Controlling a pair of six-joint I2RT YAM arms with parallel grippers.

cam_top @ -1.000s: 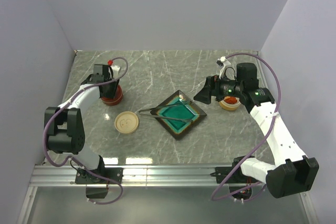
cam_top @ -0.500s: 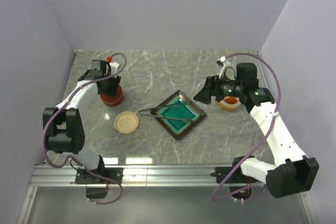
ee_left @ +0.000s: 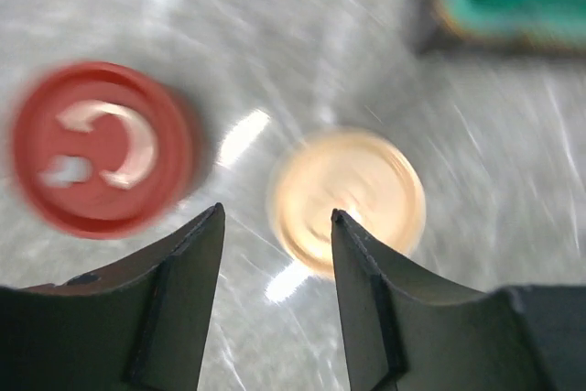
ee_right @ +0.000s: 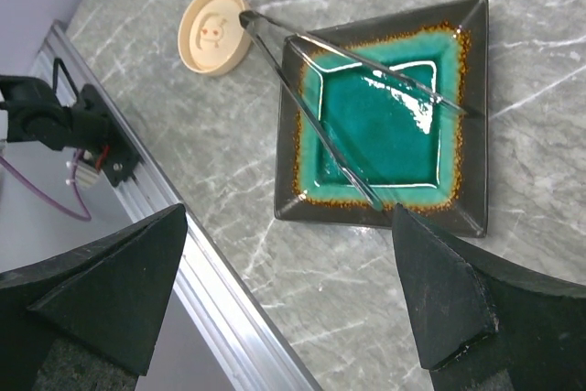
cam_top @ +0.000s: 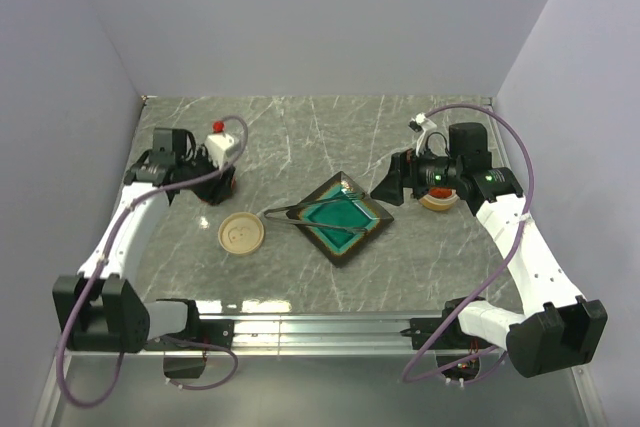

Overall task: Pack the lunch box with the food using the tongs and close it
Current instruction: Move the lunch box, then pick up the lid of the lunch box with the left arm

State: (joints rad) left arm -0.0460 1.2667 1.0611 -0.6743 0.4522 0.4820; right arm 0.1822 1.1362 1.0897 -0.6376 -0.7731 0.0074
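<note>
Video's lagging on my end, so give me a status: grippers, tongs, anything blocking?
Left gripper open, empty, by red container. Right gripper open above tongs, lying across teal dish. Nothing blocks them.

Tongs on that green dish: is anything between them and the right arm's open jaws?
Nothing visible. The thin grey metal tongs lie bare across the square teal dish, and the right gripper faces them with jaws wide open and empty. The round cream lid lies at the tongs' joined end, not over them.
</note>
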